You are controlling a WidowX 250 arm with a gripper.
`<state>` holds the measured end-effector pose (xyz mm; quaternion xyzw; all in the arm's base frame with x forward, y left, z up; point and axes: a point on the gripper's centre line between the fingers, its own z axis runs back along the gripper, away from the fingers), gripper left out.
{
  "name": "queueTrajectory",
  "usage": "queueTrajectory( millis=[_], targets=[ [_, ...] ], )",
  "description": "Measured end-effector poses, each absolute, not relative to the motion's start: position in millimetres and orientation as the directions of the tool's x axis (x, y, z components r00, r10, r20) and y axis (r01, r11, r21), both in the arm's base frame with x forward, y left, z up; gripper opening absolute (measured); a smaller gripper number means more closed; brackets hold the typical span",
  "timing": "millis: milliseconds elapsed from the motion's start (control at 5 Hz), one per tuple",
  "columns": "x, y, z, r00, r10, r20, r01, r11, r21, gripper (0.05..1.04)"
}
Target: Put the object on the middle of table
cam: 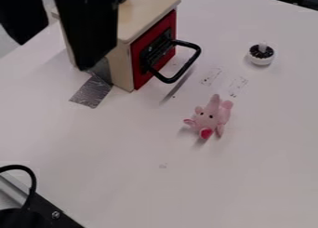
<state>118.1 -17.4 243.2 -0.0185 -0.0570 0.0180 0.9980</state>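
Observation:
The black gripper (90, 29) hangs at the upper left, in front of the toy oven's left part and well away from the pink toy. A small pink stuffed animal (213, 116) with a darker pink snout lies on the white table (130, 152), a little right of the middle of the view. Bare tabletop separates it from the oven. Farther back on the right stands a small round white item (261, 54) with a dark top and a pale stub, also on the tabletop.
A wooden toy oven (124, 59) with a red door and a black handle (180, 76) jutting right stands at the upper left. Silver tape (92, 90) runs from its base. A black cable (28, 176) and a metal rail (43, 206) occupy the lower left corner.

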Motion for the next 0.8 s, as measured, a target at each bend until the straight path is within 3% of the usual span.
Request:
queueTrajectory(
  millis=[200,600,800],
  targets=[
    [117.2,-16.9,239.7,0.994,0.041,0.101,-0.037,0.999,-0.037,0.999],
    [171.4,44.7,248.1,0.981,0.158,0.113,-0.157,0.987,-0.018,0.999],
    [212.2,96.9,246.3,0.975,0.191,0.116,-0.191,0.981,-0.014,0.999]
  ],
)
